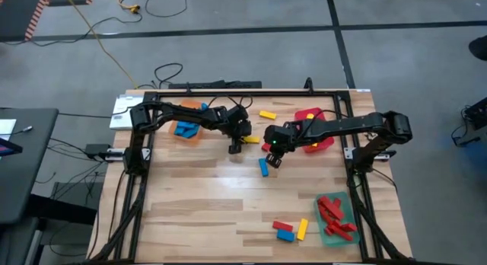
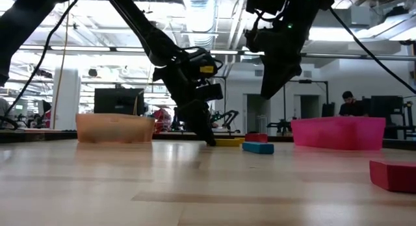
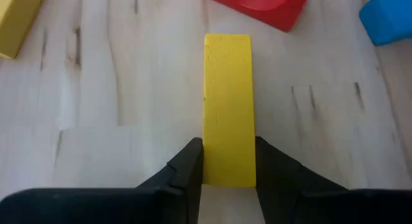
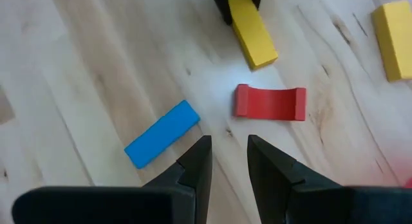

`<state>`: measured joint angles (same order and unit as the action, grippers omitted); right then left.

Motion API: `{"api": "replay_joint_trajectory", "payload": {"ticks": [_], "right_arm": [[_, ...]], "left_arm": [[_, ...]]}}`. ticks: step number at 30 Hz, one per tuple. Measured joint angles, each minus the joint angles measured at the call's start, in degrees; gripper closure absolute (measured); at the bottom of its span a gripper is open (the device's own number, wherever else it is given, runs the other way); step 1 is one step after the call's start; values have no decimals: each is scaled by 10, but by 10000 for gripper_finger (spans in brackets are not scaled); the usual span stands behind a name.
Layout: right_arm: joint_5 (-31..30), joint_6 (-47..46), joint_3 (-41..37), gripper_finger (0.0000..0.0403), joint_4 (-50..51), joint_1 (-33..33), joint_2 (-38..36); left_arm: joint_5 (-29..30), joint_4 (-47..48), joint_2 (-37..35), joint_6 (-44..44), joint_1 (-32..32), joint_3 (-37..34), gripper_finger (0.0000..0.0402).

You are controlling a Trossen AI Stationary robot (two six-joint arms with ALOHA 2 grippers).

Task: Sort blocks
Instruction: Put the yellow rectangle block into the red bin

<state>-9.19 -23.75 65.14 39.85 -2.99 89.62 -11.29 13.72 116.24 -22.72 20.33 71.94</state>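
Left gripper point(image 3: 228, 176) clenched on the yellow block point(image 3: 228, 108) lying flat on the table point(image 1: 213, 208) mid-table — red block point(image 4: 269, 102) and blue block point(image 4: 162, 134) nearby. Right gripper point(image 4: 226, 161) hovered above them, empty, jaws slightly parted.

Right gripper point(image 4: 226, 161) at bottom centre, fingers parted, nothing between. Blue block point(image 4: 161, 134) left of centre; red block point(image 4: 270, 102) centre; yellow block point(image 4: 252, 30) top centre; another yellow block point(image 4: 393, 37) upper right.
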Motion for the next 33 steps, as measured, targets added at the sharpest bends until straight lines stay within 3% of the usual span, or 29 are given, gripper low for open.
{"api": "replay_joint_trajectory", "payload": {"ticks": [5,13,22,29,33], "right_arm": [[-3,42,0,285,-3,31,0],[-94,102,0,285,-18,119,-25],[-236,241,0,285,-147,248,-82],[-256,395,0,285,-272,296,-83],[-257,492,0,285,-323,293,-67]], "left_arm": [[-17,64,-35,9,-9,-3,299],[-102,146,-132,11,-18,-3,299],[-259,208,-235,-2,-21,-3,299],[-387,214,-276,-4,-23,-2,299],[-399,216,-276,9,-29,-2,299]]}}
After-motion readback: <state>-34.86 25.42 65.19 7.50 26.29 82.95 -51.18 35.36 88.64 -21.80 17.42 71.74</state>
